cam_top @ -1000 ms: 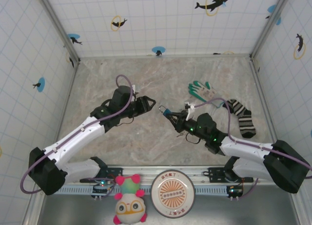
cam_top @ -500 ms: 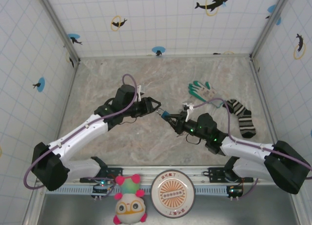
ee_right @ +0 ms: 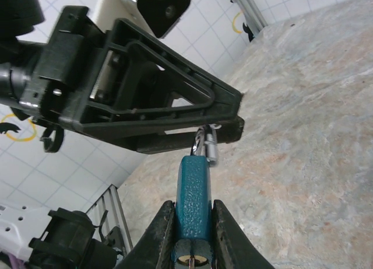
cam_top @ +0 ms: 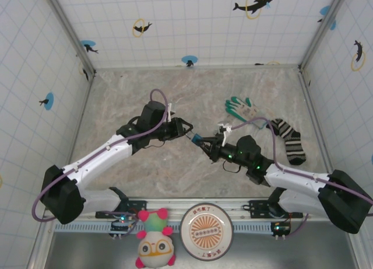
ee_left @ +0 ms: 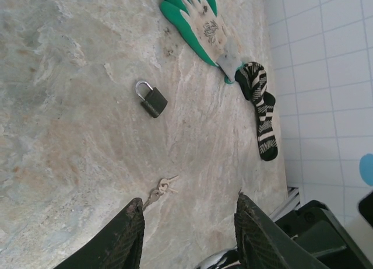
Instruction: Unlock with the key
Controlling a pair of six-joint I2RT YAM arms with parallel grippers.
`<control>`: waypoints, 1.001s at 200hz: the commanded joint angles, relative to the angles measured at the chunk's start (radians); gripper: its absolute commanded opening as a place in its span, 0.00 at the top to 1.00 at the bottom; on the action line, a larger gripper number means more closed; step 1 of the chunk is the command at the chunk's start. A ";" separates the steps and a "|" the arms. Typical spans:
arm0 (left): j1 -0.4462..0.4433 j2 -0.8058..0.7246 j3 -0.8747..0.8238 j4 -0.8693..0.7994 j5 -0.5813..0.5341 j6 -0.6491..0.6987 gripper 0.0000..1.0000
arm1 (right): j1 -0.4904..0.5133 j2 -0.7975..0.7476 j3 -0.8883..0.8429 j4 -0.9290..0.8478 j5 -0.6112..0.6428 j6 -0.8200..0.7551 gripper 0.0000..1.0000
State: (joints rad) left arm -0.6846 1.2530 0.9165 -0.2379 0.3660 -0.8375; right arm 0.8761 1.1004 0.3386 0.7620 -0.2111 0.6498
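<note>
Top external: left gripper [cam_top: 189,130] has swung in to the blue padlock [ee_right: 192,181] pinched by right gripper [ee_right: 192,213], jaws narrowing but apart. What looks like the key [ee_left: 162,188] lies on the table [ee_left: 70,105], lower centre of left wrist, but the padlock is already unlocked.

A desk [cam_top: 128,94] with a beige, marbled surface is enclosed on three sides by white walls [cam_top: 192,30] ruled in a pale grid. Dolphin stickers [cam_top: 254,4] with blue discs and yellow rings are scattered over them. Metal posts [cam_top: 67,28] are set at the far corners. The scene is evenly, softly lit.
</note>
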 commanded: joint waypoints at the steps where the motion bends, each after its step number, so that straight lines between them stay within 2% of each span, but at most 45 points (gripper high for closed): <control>1: -0.003 0.016 0.004 -0.026 0.007 0.027 0.57 | 0.003 -0.051 0.047 0.041 -0.014 -0.037 1.00; 56: -0.003 0.020 0.004 -0.028 0.020 0.035 0.62 | 0.004 -0.111 0.031 0.003 0.010 -0.072 1.00; 60: -0.003 0.021 0.002 -0.027 0.024 0.037 0.63 | 0.003 -0.113 0.030 0.000 0.045 -0.073 1.00; 162: -0.003 0.001 -0.031 0.063 0.113 0.022 0.69 | -0.017 -0.208 -0.045 -0.017 0.256 -0.071 1.00; 172: -0.003 -0.005 -0.034 0.062 0.103 0.019 0.68 | -0.019 -0.215 -0.047 -0.021 0.257 -0.070 1.00; 200: -0.001 -0.027 -0.031 0.029 0.009 -0.003 0.57 | -0.022 -0.223 -0.048 -0.042 0.259 -0.066 1.00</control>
State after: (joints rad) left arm -0.6846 1.2606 0.8944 -0.1791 0.4282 -0.8364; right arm 0.8619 0.9062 0.2916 0.6735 0.0032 0.5861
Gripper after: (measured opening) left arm 0.392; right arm 0.182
